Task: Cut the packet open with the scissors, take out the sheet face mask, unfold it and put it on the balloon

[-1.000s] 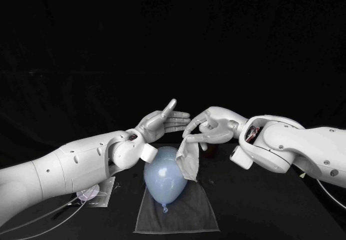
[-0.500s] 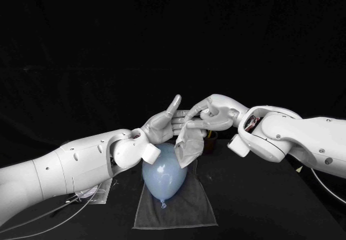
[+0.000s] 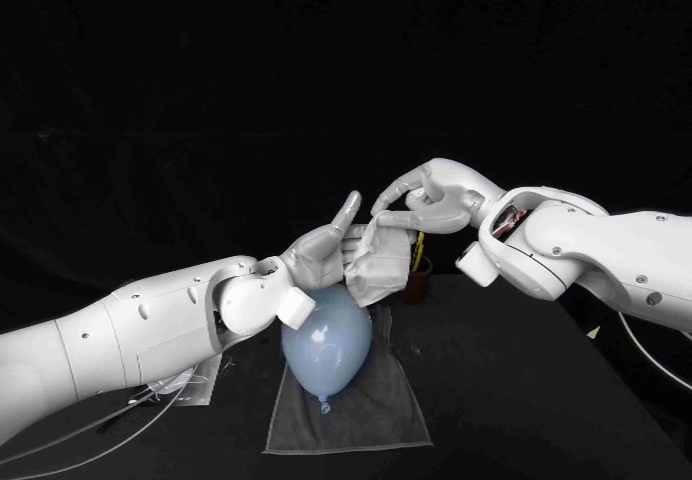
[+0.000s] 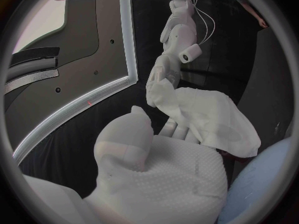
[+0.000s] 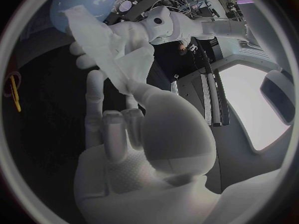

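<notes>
No text, label or number can be read.

We see a grey cloth (image 3: 378,425) spread flat on the black table (image 3: 534,400), a dark holder (image 3: 417,289) standing behind it.

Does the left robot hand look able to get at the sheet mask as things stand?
Probably yes: the left robot hand has its fingers against the sheet mask, pinched by the right robot hand above the balloon; nothing lies between.
</notes>
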{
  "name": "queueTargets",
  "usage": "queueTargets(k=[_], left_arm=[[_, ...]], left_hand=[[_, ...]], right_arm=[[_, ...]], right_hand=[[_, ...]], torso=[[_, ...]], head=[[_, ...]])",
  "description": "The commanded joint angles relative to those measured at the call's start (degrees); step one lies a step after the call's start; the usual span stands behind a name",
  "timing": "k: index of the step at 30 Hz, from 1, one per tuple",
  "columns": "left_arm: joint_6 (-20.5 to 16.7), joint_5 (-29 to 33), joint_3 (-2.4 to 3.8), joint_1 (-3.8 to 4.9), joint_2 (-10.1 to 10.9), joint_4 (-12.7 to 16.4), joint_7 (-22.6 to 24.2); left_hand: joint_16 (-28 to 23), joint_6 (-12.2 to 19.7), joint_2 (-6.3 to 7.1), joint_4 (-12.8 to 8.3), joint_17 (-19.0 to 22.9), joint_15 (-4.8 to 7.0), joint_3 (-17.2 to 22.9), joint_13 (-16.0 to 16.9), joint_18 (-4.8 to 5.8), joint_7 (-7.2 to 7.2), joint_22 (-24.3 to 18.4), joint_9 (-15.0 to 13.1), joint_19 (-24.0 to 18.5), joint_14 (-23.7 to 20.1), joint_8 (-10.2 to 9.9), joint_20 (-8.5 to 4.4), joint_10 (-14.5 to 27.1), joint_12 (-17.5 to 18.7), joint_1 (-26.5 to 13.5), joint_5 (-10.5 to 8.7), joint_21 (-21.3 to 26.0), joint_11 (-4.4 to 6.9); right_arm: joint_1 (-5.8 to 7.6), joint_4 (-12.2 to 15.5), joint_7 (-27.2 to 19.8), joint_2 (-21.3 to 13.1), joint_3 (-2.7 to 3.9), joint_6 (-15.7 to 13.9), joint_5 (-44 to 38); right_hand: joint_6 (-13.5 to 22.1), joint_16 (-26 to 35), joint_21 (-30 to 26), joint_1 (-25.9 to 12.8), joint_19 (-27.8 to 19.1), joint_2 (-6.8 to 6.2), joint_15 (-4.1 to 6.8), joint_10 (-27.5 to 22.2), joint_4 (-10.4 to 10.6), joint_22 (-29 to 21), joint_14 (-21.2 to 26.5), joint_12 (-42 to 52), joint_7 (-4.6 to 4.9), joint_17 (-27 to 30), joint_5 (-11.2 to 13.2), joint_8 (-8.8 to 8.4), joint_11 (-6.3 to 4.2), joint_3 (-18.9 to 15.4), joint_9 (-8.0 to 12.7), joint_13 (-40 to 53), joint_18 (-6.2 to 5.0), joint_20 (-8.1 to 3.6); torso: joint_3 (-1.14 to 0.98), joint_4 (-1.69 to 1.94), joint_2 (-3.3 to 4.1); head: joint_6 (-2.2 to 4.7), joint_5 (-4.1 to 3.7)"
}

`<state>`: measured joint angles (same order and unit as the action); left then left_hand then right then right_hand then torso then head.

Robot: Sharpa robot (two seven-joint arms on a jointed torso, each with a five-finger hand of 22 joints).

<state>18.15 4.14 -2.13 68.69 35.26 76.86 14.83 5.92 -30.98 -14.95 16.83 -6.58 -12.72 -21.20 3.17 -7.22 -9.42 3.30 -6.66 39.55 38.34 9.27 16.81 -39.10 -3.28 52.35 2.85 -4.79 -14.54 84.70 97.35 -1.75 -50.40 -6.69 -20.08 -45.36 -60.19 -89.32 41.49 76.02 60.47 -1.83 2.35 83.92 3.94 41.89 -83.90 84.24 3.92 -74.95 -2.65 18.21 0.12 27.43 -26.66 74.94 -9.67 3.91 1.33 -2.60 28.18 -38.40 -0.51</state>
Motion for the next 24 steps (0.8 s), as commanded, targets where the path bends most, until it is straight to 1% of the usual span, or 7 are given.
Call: queueTargets(k=[1,5,12,18,21,23,24], left_arm=[[2.13,0.36,0.03,0.03,0.19,0.16,-2.46],[2.51,0.10,-0.01,0.04,0.44,0.33,-3.52],[4.34,0.05,-0.21,0.03,0.31,0.25,-4.69],[5.84,1.26,-0.38,0.01,0.13,0.15,-4.83],[6.30,1.52,-0.41,0.01,0.18,0.21,-4.63],[6.45,1.59,-0.42,0.01,0.23,0.27,-4.51],[6.62,1.64,-0.42,0.01,0.28,0.32,-4.42]], left_hand=[[0.10,0.51,-0.84,0.02,-0.32,0.11,-0.88,0.02,-1.20,-7.59,0.11,0.08,1.07,1.61,-0.26,-0.09,-0.26,0.11,0.16,-0.17,-0.25,0.05],[0.26,0.66,-0.99,0.02,-0.46,0.19,-1.34,0.03,-1.31,-7.58,0.13,0.09,1.57,2.38,-0.28,-0.10,-0.40,0.09,0.26,-0.16,-0.27,0.07],[0.78,0.49,-1.43,-0.02,-0.87,0.45,-2.40,0.11,-1.78,-7.52,0.31,-0.02,4.33,4.78,-0.14,-0.11,-1.48,-0.01,0.99,-0.15,-0.64,0.21],[1.13,-0.80,-1.78,0.06,-1.18,0.68,-3.16,0.26,-2.14,-7.39,0.42,-0.38,6.66,6.62,0.46,-0.11,-3.55,-0.24,0.89,-0.15,-0.92,0.40],[1.19,-1.05,-1.80,0.05,-1.24,0.75,-3.28,0.31,-2.19,-7.26,0.39,-0.47,6.62,6.95,0.60,-0.11,-4.25,-0.32,0.88,-0.15,-0.87,0.49],[1.21,-1.15,-1.79,0.05,-1.25,0.76,-3.31,0.31,-2.20,-7.23,0.38,-0.49,6.63,7.05,0.64,-0.10,-4.36,-0.33,0.88,-0.15,-0.86,0.51],[1.21,-1.07,-1.79,0.05,-1.25,0.77,-3.32,0.31,-2.20,-7.22,0.38,-0.48,6.70,7.05,0.62,-0.10,-4.27,-0.32,0.88,-0.15,-0.87,0.52]], right_arm=[[0.38,-1.07,-0.26,0.29,0.14,-0.63,-2.51],[0.65,-2.28,-0.03,0.72,0.19,-0.16,-3.64],[0.95,-5.71,0.92,2.29,0.19,1.39,-4.89],[1.04,-8.61,2.24,4.15,-0.30,2.83,-3.92],[0.94,-9.52,2.96,4.94,-0.71,2.83,-2.88],[0.84,-9.86,3.34,5.24,-0.88,2.60,-2.35],[0.74,-10.17,3.75,5.49,-1.02,2.34,-1.86]], right_hand=[[-0.40,-0.20,-0.21,0.36,0.52,0.34,0.15,0.25,-0.01,-0.01,-3.54,-0.07,0.13,-10.22,-0.13,0.95,0.14,0.01,-1.13,7.98,-0.70,0.03],[-0.40,-0.21,-0.21,0.36,0.52,0.32,0.15,0.25,-0.02,-0.01,-3.59,-0.07,0.13,-10.33,-0.13,0.95,0.14,0.00,-1.14,7.98,-0.70,0.04],[-0.38,-0.20,-0.24,0.40,0.56,0.24,0.14,0.29,-0.08,-0.02,-3.54,-0.03,0.12,-10.23,-0.13,1.00,0.14,-0.04,-1.16,8.03,-0.70,0.04],[0.84,-0.13,-0.60,0.50,0.56,-0.59,0.01,-1.48,-0.44,-0.16,-3.13,-1.77,0.31,-9.52,-0.12,0.73,0.29,-0.49,-1.08,6.03,-0.65,0.12],[4.40,0.05,-1.21,-0.93,0.26,-1.89,-0.73,-3.44,0.32,-0.37,-2.10,-3.55,1.63,-7.79,-0.10,-1.23,1.34,-2.08,-0.19,4.02,-0.45,0.50],[7.56,0.34,-1.93,-2.06,-0.30,-2.92,-1.83,-5.71,1.24,-0.64,-0.64,-5.47,3.22,-5.47,0.03,-3.49,2.60,-3.28,0.95,1.88,-0.14,1.13],[10.95,0.62,-2.70,-2.75,-0.85,-4.24,-3.20,-7.47,1.90,-0.95,0.65,-6.82,5.00,-3.57,-0.08,-6.05,4.38,-4.54,2.19,0.33,0.25,1.99]], torso=[[0.02,-0.02,-0.07],[-0.04,0.06,0.03],[-0.01,-0.14,0.07],[-0.03,-0.07,0.07],[-0.06,-0.05,0.08],[-0.06,-0.02,0.08],[-0.05,-0.04,0.05]], head=[[-0.08,-0.21],[-0.26,-0.53],[-0.45,-0.97],[-0.85,-1.20],[-0.99,-1.34],[-1.06,-1.36],[-1.17,-1.36]])
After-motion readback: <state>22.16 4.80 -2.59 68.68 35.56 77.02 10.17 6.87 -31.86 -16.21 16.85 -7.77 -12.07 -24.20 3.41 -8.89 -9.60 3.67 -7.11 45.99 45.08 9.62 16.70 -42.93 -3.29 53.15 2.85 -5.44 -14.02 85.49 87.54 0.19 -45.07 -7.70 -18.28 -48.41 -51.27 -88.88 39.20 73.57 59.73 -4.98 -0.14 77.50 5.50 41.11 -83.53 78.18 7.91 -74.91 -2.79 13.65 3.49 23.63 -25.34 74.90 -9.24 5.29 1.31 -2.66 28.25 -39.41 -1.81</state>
